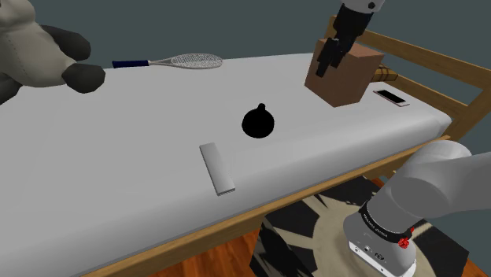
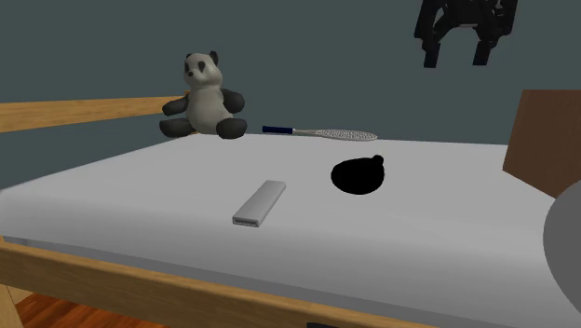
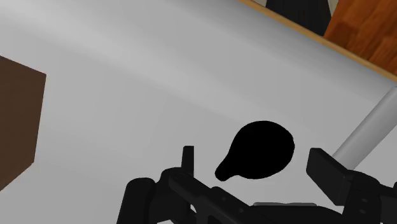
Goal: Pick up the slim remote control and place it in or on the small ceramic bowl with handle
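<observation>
The slim grey remote (image 1: 217,167) lies flat on the bed's pale mattress, toward the front edge; I also see this remote (image 2: 259,202) (image 3: 369,125) in the other two views. The small bowl with handle (image 1: 258,121) (image 2: 358,175) is drawn solid black and stands near the bed's middle, a short way from the remote. My black gripper (image 1: 324,66) (image 2: 456,61) hangs open and empty high above the bed, in front of a brown box in the shoulder view. In the wrist view the gripper's (image 3: 254,167) spread fingers (image 3: 188,159) frame the bowl (image 3: 257,150) far below.
A brown box (image 1: 346,72) (image 3: 19,121) stands on the mattress near the gripper, with a flat phone-like thing (image 1: 391,97) beside it. A panda plush (image 2: 203,96) and a racket (image 2: 321,132) lie at the far edge. The wooden bed frame (image 2: 65,114) rims the mattress.
</observation>
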